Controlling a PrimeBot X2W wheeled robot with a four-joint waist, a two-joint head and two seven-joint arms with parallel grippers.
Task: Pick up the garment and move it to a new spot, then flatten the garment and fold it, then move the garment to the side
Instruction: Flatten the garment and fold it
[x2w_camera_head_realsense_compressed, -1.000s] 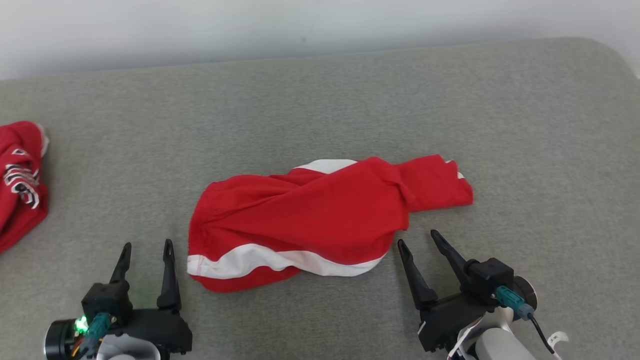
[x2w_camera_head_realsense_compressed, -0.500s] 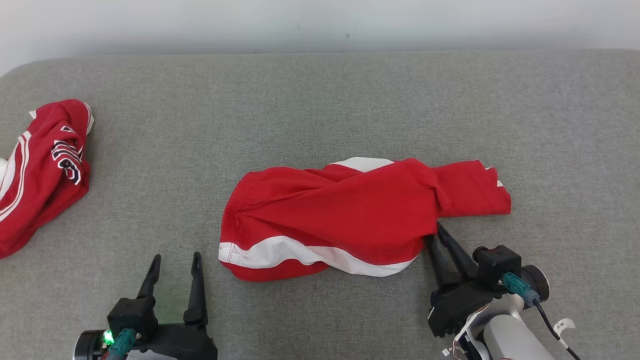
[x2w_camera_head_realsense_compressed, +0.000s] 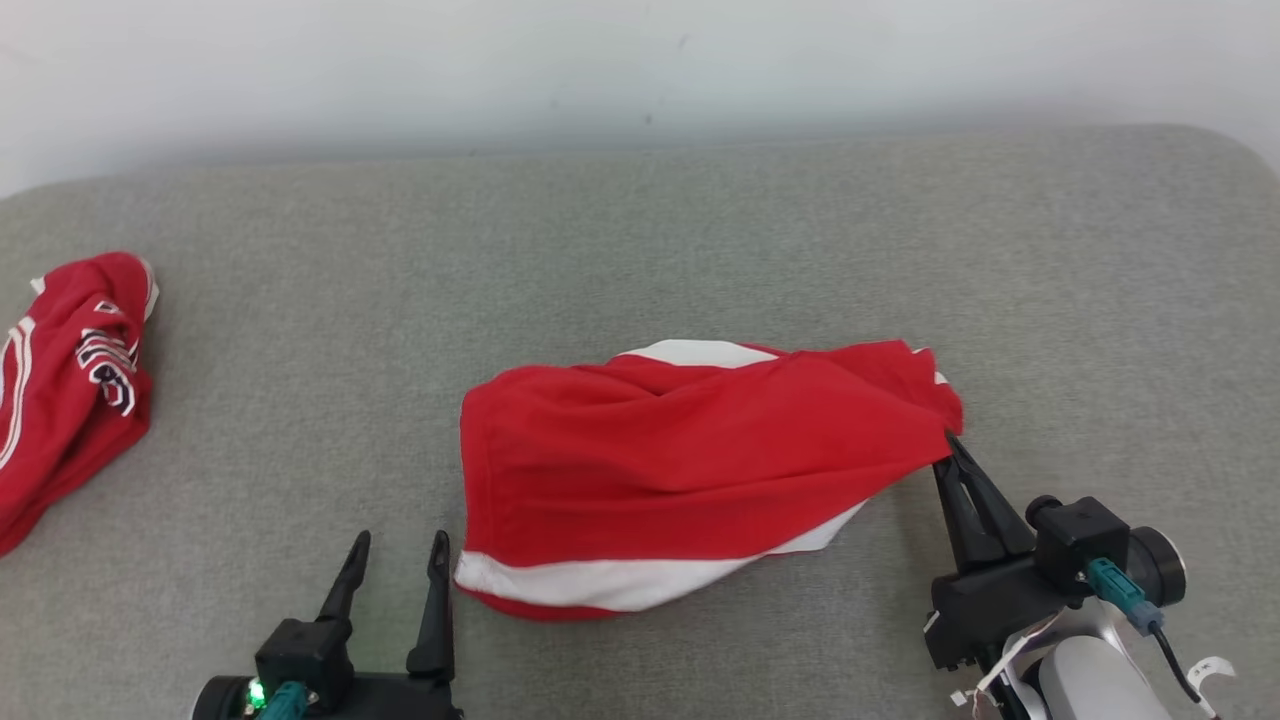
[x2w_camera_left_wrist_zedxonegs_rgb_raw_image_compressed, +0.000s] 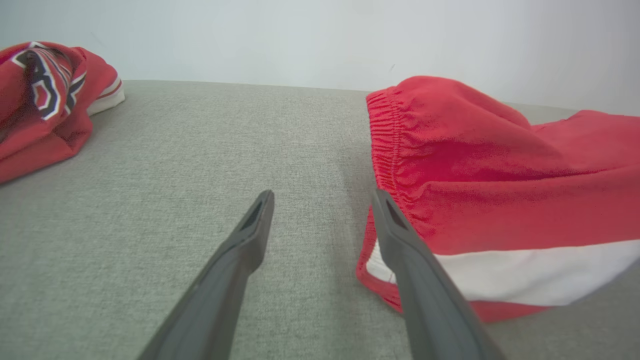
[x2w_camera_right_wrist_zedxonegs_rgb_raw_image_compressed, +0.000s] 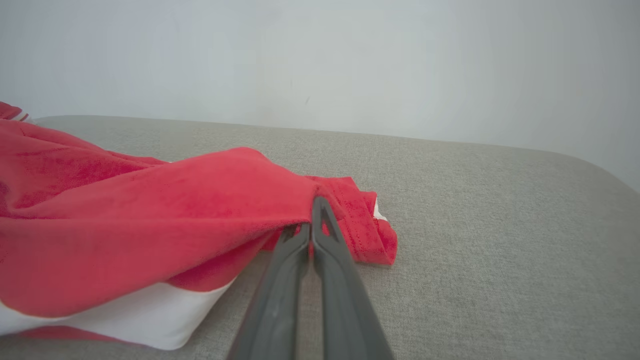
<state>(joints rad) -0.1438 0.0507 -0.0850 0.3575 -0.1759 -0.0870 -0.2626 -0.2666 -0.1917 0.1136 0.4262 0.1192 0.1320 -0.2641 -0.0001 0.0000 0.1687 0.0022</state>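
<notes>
Pincers nearest: left pincer (x2w_camera_head_realsense_compressed: 400, 540) at 7 o'clock, fingers apart, empty, just beside shorts (x2w_camera_head_realsense_compressed: 680, 460). Right pincer (x2w_camera_head_realsense_compressed: 950, 445) at 4 o'clock, clamped on shorts' right end, cloth raised there. Shorts red, white stripe, centre of bench (x2w_camera_head_realsense_compressed: 700, 230). Other red garment (x2w_camera_head_realsense_compressed: 70, 380) at 9 o'clock, well apart.

Dark tapered fingers (x2w_camera_head_realsense_compressed: 970, 505) on left end effector (x2w_camera_head_realsense_compressed: 401, 542), right end effector (x2w_camera_head_realsense_compressed: 948, 445); black housings (x2w_camera_head_realsense_compressed: 985, 610), teal connectors (x2w_camera_head_realsense_compressed: 1110, 588).

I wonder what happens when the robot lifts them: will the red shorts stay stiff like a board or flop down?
Probably flop: the red shorts sag in soft folds from where the right hand pinches their edge. They seem light, since that small pinch tents the cloth up. The loose end may drag across the grey fabric surface.
</notes>
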